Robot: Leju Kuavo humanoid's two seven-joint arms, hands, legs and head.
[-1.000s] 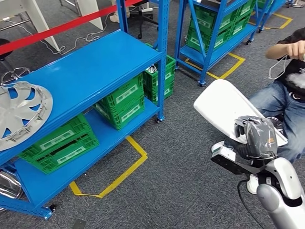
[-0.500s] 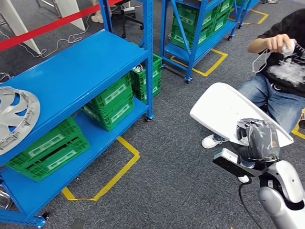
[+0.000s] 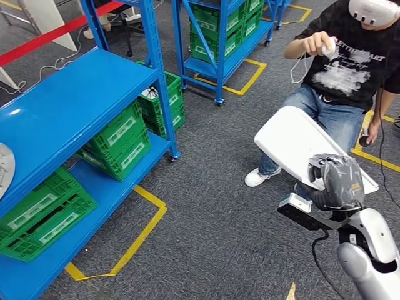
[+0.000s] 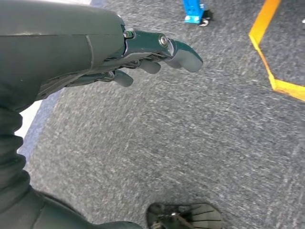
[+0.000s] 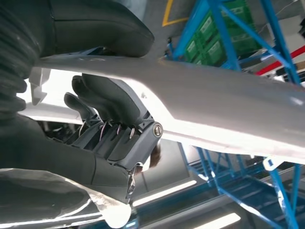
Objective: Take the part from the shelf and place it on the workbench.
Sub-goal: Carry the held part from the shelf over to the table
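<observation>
The part [image 3: 295, 140] is a long, flat white panel, held out in front of me over the grey carpet. My right hand [image 3: 335, 181], wrapped in clear plastic, grips its near end. In the right wrist view the thumb lies on one face of the part [image 5: 223, 100] and the fingers [image 5: 107, 114] curl against the other. My left hand [image 4: 144, 57] hangs above the carpet with its fingers stretched out and nothing in them. The blue shelf [image 3: 70, 100] stands to my left, with a silver wheel cover [image 3: 4, 169] at its far left end.
Green crates [image 3: 120, 140] fill the shelf's lower level. A second blue rack [image 3: 217, 37] with green crates stands behind. A person [image 3: 349, 69] sits close on the right, just beyond the part. Yellow floor tape [image 3: 141, 231] marks the carpet.
The whole view has swung to the right: the shelf and wheel cover slid left and the seated person came further into view. My right hand keeps the same hold on the part.
</observation>
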